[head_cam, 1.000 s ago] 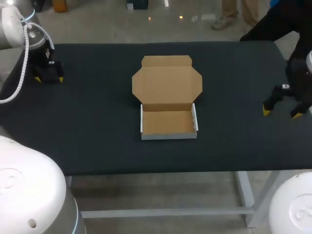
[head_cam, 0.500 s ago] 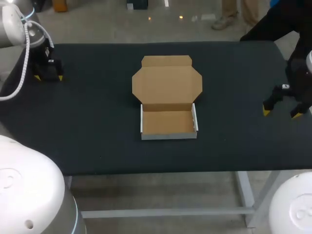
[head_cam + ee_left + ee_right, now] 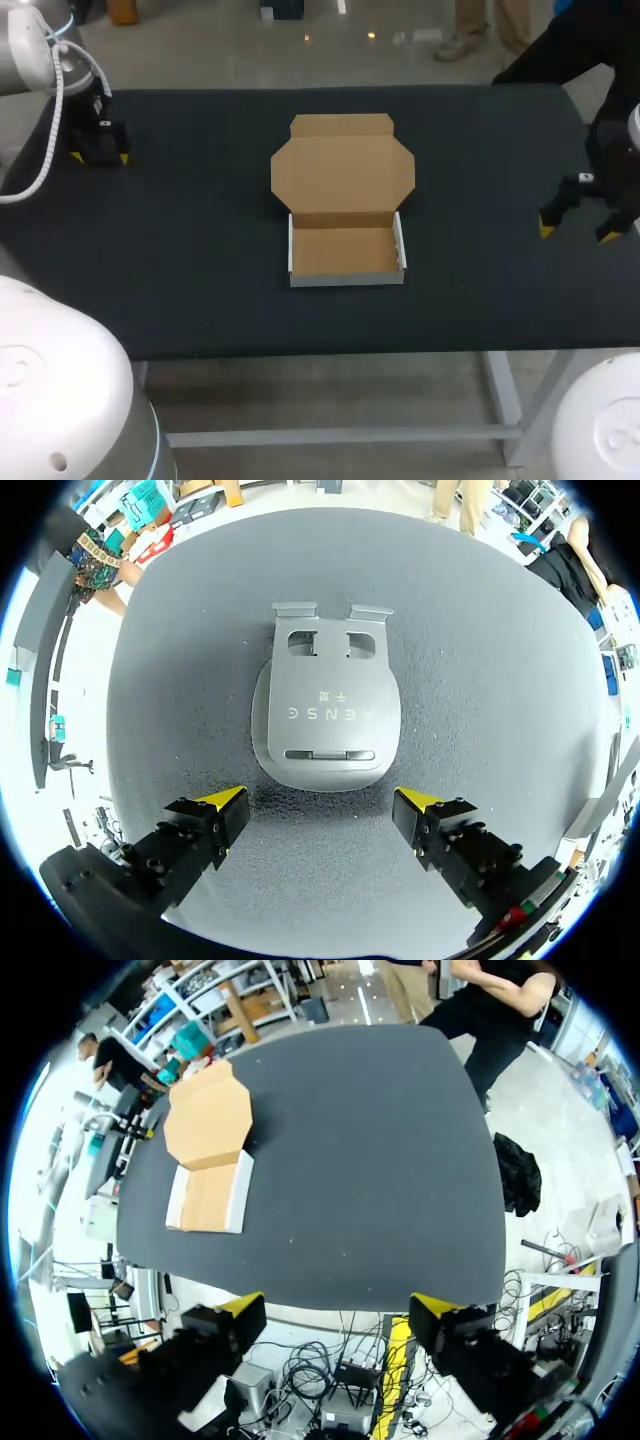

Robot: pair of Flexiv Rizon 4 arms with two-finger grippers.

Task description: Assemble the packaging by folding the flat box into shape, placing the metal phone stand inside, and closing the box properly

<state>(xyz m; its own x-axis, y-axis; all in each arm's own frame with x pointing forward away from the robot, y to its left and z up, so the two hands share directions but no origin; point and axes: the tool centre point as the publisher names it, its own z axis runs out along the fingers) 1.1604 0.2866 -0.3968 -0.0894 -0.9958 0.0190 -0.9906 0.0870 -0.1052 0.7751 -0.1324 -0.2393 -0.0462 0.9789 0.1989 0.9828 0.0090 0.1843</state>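
Phone stand (image 3: 325, 715): grey metal, folded flat, lying on the black table (image 3: 200, 250) just ahead of my left gripper (image 3: 322, 802). Left fingers are spread wide, wider than the stand. Neither yellow tip touches it. The stand's rounded end points at the gap between the tips, and its two small lips are at the end away from me.

In the head view the left gripper (image 3: 98, 155) sits well left of the box (image 3: 345, 250), toward the table's far side. The stand is therefore well apart from the box, off to the box's left.

Right gripper (image 3: 578, 227) is also spread wide, with nothing between the fingers. It hangs well right of the box, out near the table's right edge. The right wrist view looks down across the table with the box (image 3: 210, 1195) off to the left.

The box is mid-table and already folded up. The tray has white outer walls and a bare brown floor showing. The lid (image 3: 343, 175) lies open flat on the table beyond the tray, hinged on the tray's far wall, with the tuck flap at its far end.
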